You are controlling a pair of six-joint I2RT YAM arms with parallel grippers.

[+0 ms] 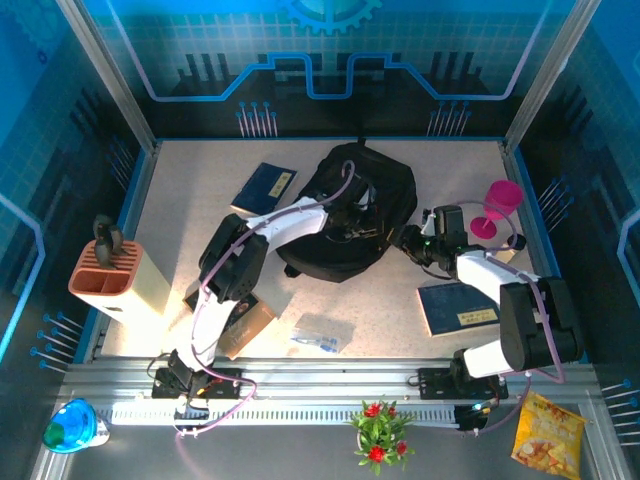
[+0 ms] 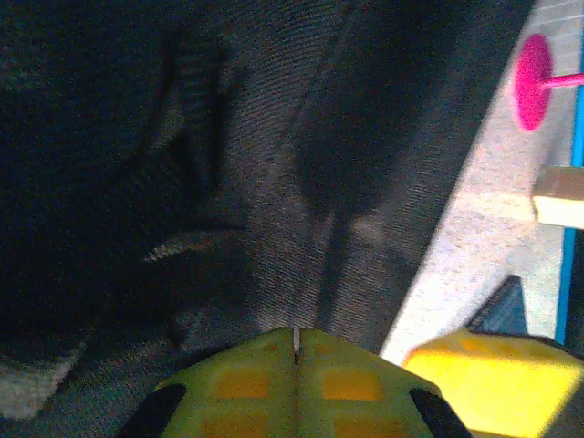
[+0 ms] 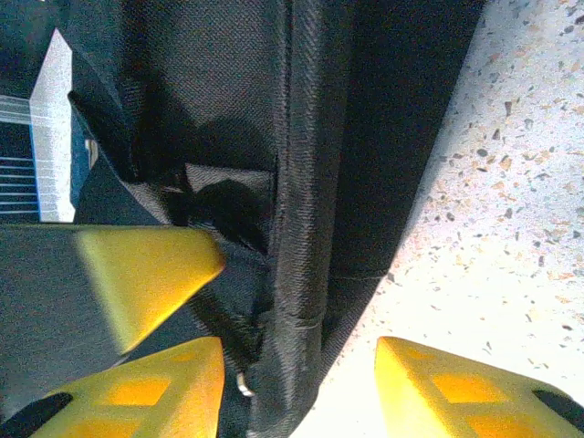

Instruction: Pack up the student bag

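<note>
The student bag (image 1: 345, 200), a big black fabric backpack, lies flat in the middle of the table. My left gripper (image 1: 358, 228) is moving just above it. In the left wrist view that gripper (image 2: 297, 332) is shut over the dark fabric (image 2: 274, 182), with a thin pale sliver between the tips that I cannot identify. My right gripper (image 1: 409, 241) is at the bag's right edge. It stands open (image 3: 299, 347) astride a raised black seam (image 3: 297, 228) without clamping it. A small metal piece (image 3: 242, 384) shows by its left finger.
Dark-blue books lie behind the bag (image 1: 265, 185) and at the front right (image 1: 457, 306). A pink goblet (image 1: 497, 205) stands at the right. An orange-topped holder (image 1: 112, 280), a cardboard box (image 1: 245, 322) and a clear packet (image 1: 320, 332) sit at the left and front.
</note>
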